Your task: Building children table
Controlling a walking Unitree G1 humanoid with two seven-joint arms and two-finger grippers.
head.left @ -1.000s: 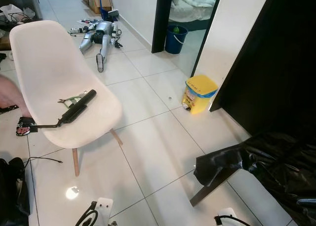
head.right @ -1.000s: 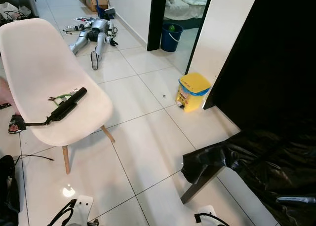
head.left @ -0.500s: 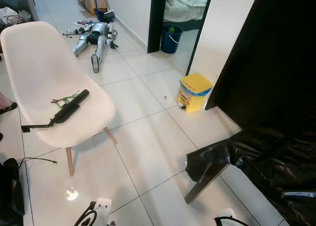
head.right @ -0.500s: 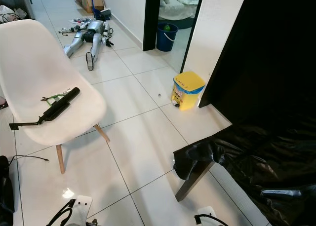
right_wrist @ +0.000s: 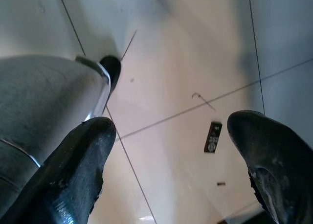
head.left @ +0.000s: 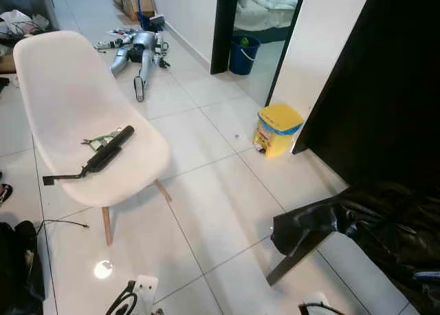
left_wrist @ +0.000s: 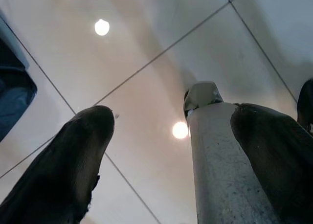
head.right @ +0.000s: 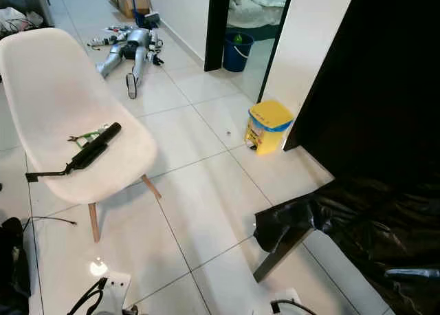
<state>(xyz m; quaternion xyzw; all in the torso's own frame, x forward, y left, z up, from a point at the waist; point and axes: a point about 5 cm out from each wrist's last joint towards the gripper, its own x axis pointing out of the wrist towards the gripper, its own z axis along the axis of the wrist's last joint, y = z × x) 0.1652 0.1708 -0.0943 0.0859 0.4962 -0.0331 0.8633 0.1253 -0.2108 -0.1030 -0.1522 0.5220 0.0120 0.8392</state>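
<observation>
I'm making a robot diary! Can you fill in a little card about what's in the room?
seat: white chair on wooden legs
on the seat: long black tool beside a small green-and-silver tool
floor: white tiles, yellow bin, blue bucket in a doorway
far floor: silver robot parts
near right: black plastic sheet
left gripper: jaws open
right gripper: jaws open

We see a white tiled floor (head.left: 220, 212). On it stands a white chair (head.left: 75, 102) on wooden legs, with a black tool (head.left: 103, 155) and pliers (head.left: 96, 140) lying on its seat. Further back a silver robot (head.left: 137, 50) lies flat on the tiles. A yellow bin (head.left: 277, 129) sits by the wall, a blue bucket (head.left: 244, 53) in the doorway. A black sheet (head.left: 371, 222) covers something at right.
</observation>
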